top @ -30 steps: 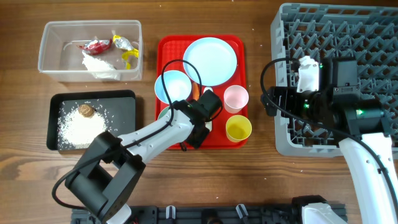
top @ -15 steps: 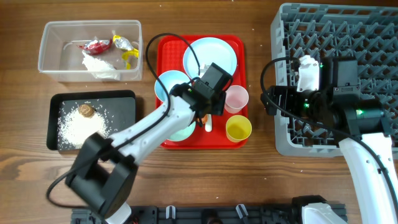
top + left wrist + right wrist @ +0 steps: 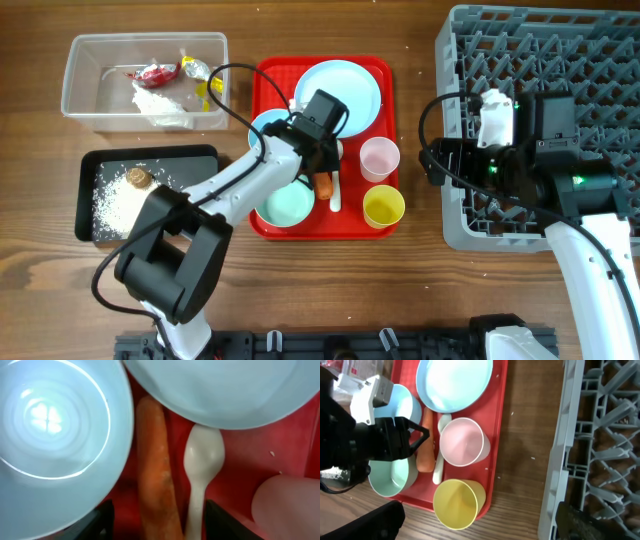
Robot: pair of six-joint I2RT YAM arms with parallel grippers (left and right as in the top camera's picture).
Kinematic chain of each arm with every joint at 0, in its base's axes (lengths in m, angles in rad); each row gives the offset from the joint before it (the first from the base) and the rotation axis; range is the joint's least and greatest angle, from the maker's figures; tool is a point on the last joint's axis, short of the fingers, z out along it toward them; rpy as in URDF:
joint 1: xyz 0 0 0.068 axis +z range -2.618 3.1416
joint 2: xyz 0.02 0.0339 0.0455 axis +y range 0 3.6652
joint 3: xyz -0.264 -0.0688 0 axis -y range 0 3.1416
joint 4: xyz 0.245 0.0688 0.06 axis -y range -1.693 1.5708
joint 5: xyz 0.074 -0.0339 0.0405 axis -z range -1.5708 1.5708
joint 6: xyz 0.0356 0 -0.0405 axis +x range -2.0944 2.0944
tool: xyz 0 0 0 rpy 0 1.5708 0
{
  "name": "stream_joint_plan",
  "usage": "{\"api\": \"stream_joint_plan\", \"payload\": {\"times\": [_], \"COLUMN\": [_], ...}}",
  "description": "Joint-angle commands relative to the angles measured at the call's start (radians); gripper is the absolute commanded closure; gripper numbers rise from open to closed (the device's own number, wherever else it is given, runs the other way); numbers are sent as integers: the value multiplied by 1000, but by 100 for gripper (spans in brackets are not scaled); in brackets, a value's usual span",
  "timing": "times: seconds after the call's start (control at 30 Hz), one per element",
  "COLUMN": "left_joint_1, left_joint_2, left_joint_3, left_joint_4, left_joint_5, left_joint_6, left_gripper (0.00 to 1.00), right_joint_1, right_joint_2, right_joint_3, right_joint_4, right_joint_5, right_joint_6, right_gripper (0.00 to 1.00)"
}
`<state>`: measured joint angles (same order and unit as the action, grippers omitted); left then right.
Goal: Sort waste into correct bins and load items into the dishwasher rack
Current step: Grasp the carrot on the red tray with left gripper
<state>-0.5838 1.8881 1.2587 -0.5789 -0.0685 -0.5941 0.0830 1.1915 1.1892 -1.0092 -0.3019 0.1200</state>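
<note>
Low over the red tray (image 3: 268,72), the left gripper (image 3: 160,520) — jaws parted to a middling width, one finger on either side of the carrot (image 3: 155,475) and the white spoon (image 3: 202,460), gripping neither by the look of the wrist view. Carrot flat on the tray, lengthwise between the near pale blue bowl (image 3: 50,435) and the spoon, its far end up by the gap between that bowl and the pale blue plate (image 3: 225,390). Spoon's scoop end right at the plate's rim, handle parallel to the carrot and just beside it. Second bowl (image 3: 285,205) at the tray's front left corner; pink cup (image 3: 380,158) and yellow cup (image 3: 384,206) upright along the right side, mouths up.

At the left edge of the grey dishwasher rack (image 3: 560,60), the right gripper (image 3: 436,165) — spread wide, empty, well apart from the tray.

Far left: the clear tub (image 3: 72,100) with a red wrapper (image 3: 155,72), a yellow wrapper (image 3: 195,68) and crumpled white tissue (image 3: 160,105) inside. Just in front of it, the black bin (image 3: 90,165), with rice-like grains (image 3: 125,205) and a small brown lump (image 3: 139,178) inside.
</note>
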Motion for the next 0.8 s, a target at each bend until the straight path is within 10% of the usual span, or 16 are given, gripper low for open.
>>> {"api": "stream_joint_plan", "payload": {"times": [0.0,0.33,0.77], "left_joint_1": [16,52,52], "left_joint_2": [78,89,82], "left_joint_3": [4,36,39], "left_joint_4": [4,-88,-103], "left_joint_5": [41,150,154], "left_joint_6": [-14,130,146], "left_gripper": [43,48,89], "right_joint_1": [4,4,4], "right_joint_2": [4,4,4], "right_joint_3": [13,13,13], "right_joint_4": [4,4,4], "right_joint_5": [13,16,16], "right_joint_6": [13,12,11], "right_gripper": [0,0,0]}}
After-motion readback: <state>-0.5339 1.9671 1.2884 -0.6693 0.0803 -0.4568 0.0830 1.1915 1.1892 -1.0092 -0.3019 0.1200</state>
